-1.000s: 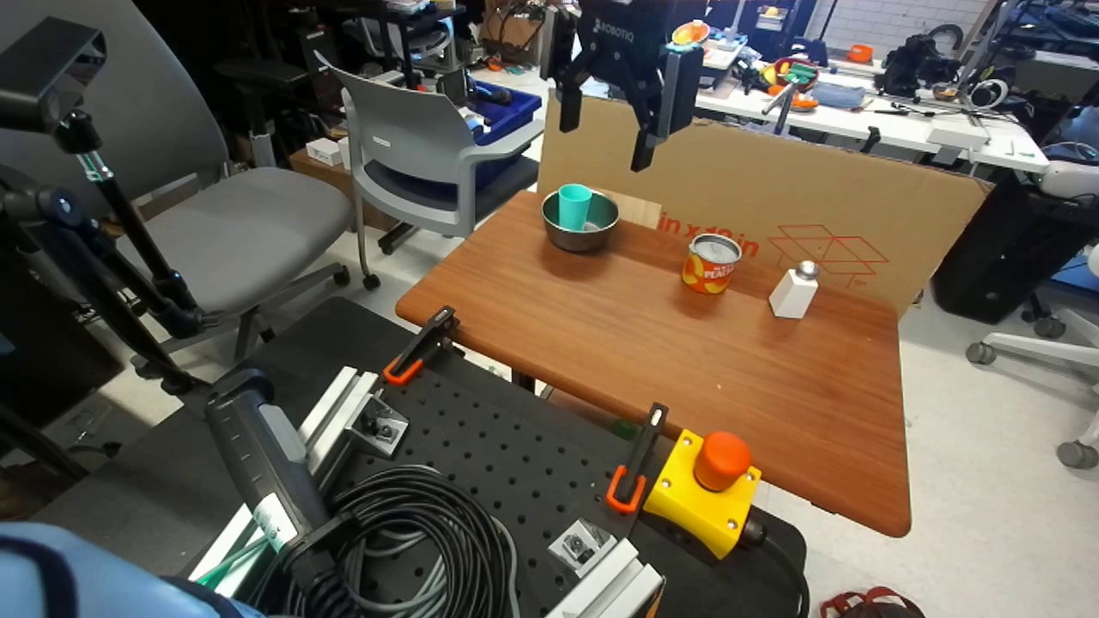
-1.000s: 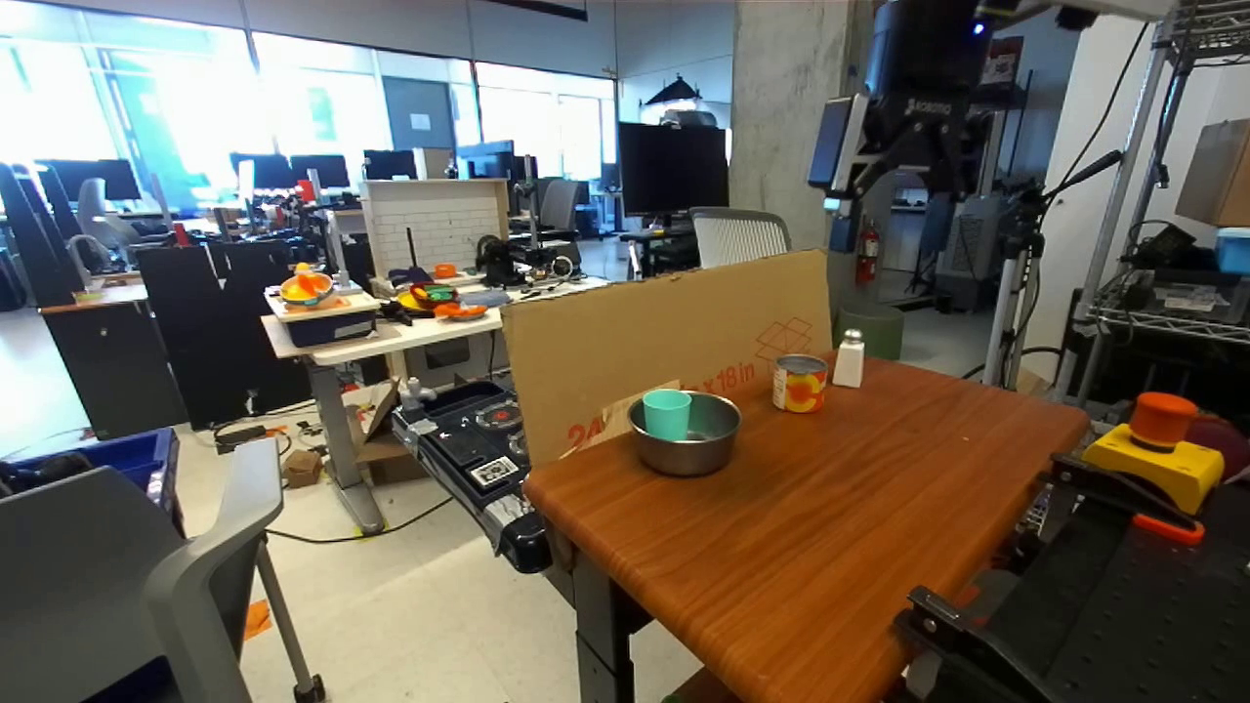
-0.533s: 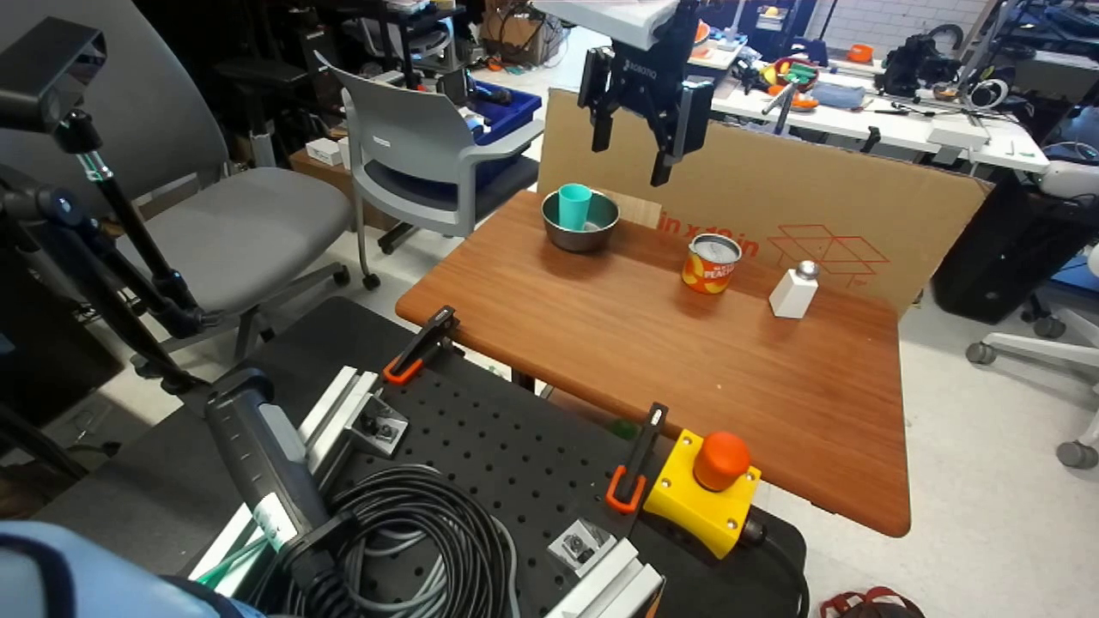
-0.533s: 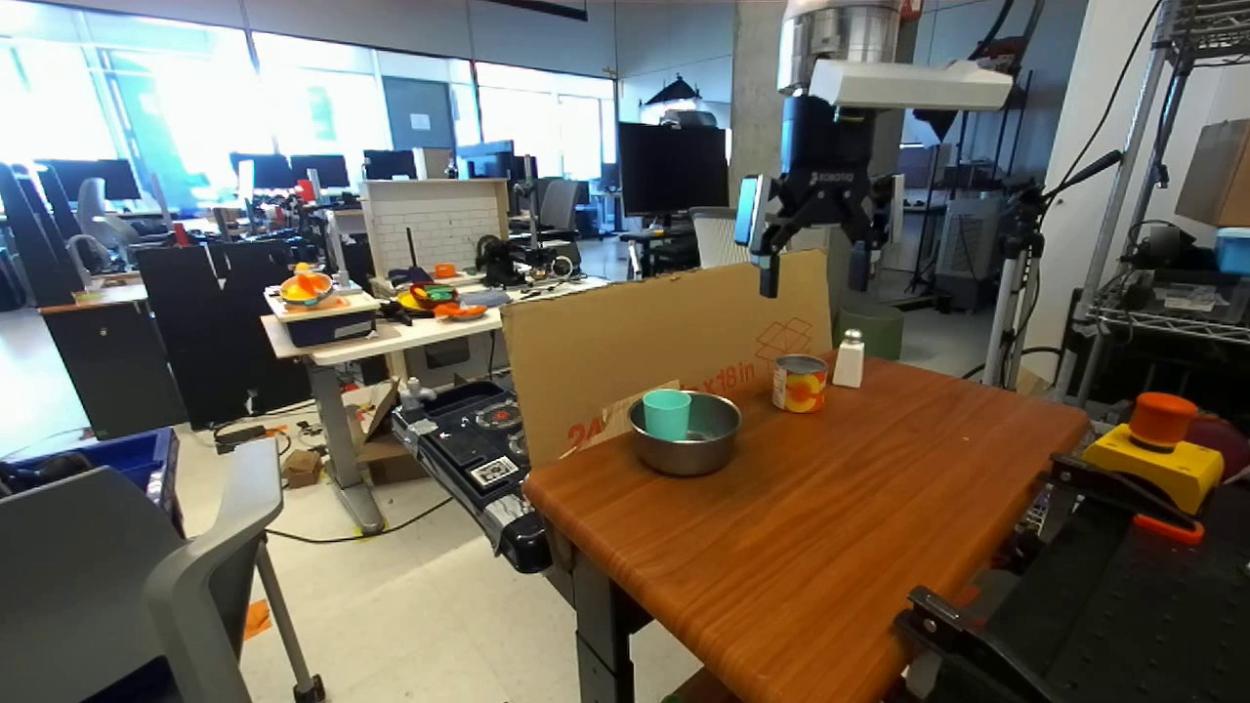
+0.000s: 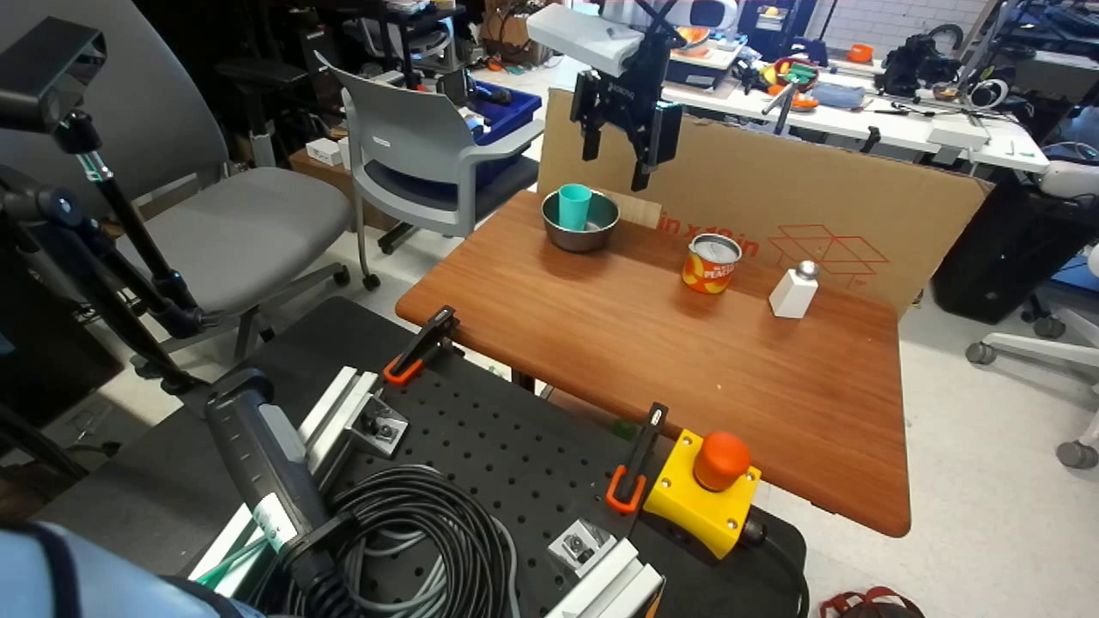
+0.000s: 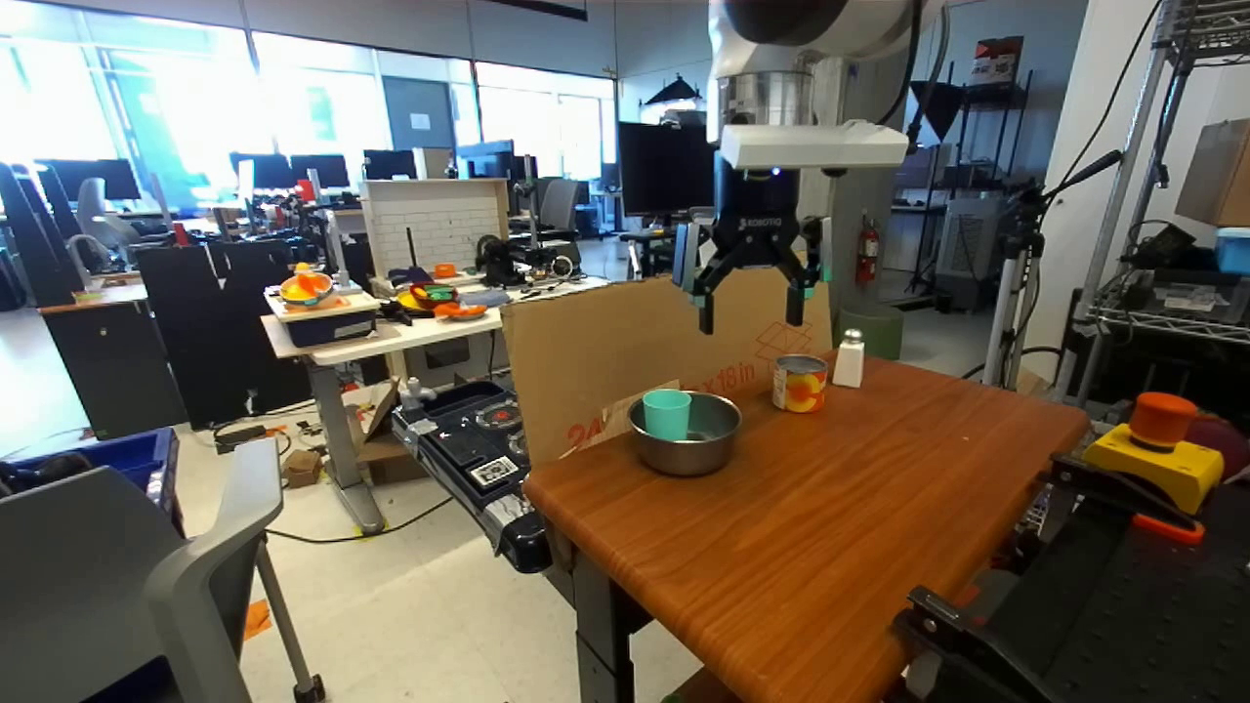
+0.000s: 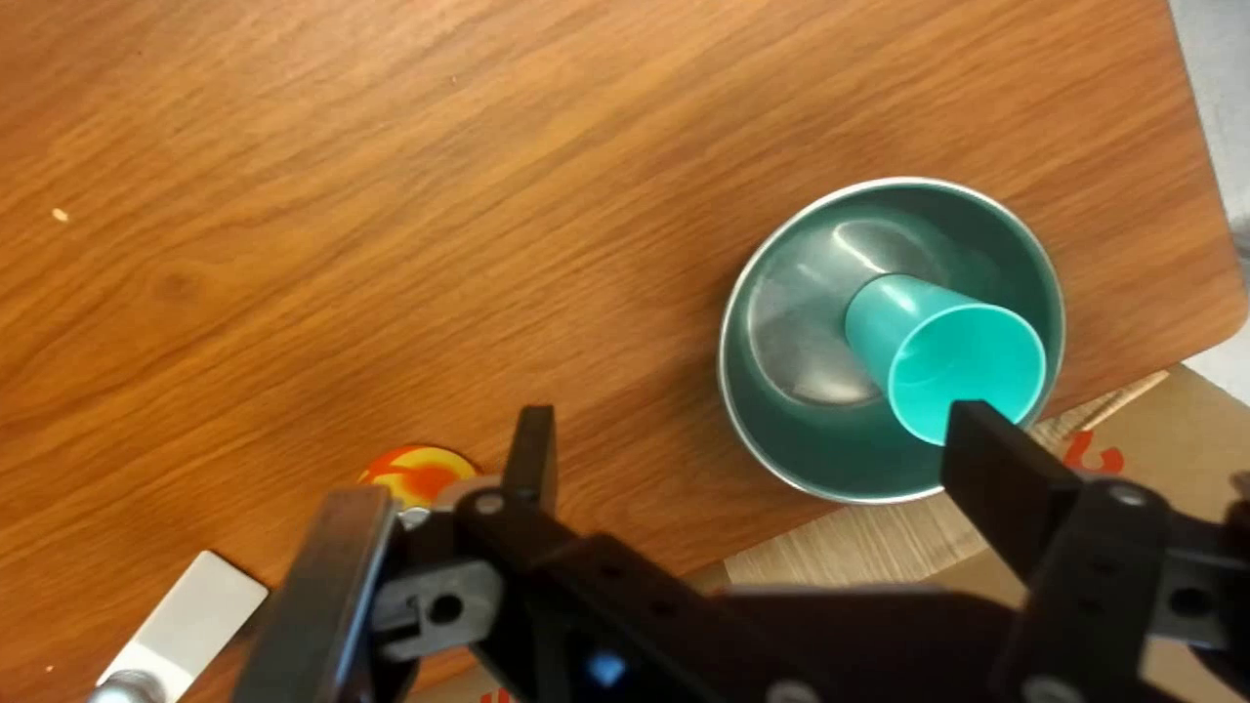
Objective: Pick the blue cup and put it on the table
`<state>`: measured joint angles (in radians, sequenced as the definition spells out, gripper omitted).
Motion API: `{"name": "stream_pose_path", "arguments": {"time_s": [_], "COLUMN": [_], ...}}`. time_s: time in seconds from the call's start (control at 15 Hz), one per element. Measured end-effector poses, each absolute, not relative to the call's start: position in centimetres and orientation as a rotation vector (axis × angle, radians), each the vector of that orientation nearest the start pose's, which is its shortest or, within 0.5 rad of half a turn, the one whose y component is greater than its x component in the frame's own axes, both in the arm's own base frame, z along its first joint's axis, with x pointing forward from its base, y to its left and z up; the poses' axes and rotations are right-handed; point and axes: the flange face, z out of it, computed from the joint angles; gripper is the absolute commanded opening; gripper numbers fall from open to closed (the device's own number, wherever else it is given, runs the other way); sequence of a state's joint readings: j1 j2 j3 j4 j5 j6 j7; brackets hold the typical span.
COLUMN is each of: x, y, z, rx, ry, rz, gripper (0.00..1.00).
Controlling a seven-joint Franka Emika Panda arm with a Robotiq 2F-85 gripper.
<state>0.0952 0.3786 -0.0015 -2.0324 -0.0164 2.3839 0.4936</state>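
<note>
The blue cup (image 5: 573, 209) stands inside the dark metal bowl (image 5: 579, 241) near a corner of the reddish-brown table (image 5: 670, 343). Both exterior views show the cup (image 6: 667, 416) and bowl (image 6: 688, 457). In the wrist view the cup (image 7: 962, 366) leans toward the lower right of the picture inside the bowl (image 7: 815, 454), its mouth facing up. My gripper (image 5: 615, 168) is open and empty, in the air above the table, fingers pointing down. In an exterior view the gripper (image 6: 750, 322) is higher than the bowl and off to its side. In the wrist view one fingertip overlaps the cup's rim without visible contact.
A peach can (image 5: 711, 264) and a white shaker (image 5: 794, 293) stand along the back of the table. An upright cardboard sheet (image 5: 773, 197) borders that edge. A black perforated board (image 5: 489, 463) with clamps and a yellow button box (image 5: 704, 493) adjoins the opposite edge.
My gripper has come down and moved over the table toward the bowl, staying open. The cup, bowl, can and shaker have not moved.
</note>
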Motion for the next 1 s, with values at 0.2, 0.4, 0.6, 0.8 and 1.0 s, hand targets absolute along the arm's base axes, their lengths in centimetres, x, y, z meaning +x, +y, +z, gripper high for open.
{"name": "stream_pose_path", "arguments": {"time_s": [0.2,0.4,0.6,0.8,1.0], "x": [60.6,61.8,62.7,63.1,63.4], "y": [6.7,7.5,8.1,8.8,9.4], "z": [24.3,23.0,21.6,20.3,19.5], "rx": [-3.108,-3.115,-3.124,-3.137,-3.150], "ry": [0.617,0.626,0.627,0.615,0.603], "rz": [0.039,0.042,0.053,0.089,0.128], "gripper": [1.00,1.00,1.00,1.00,1.00]}}
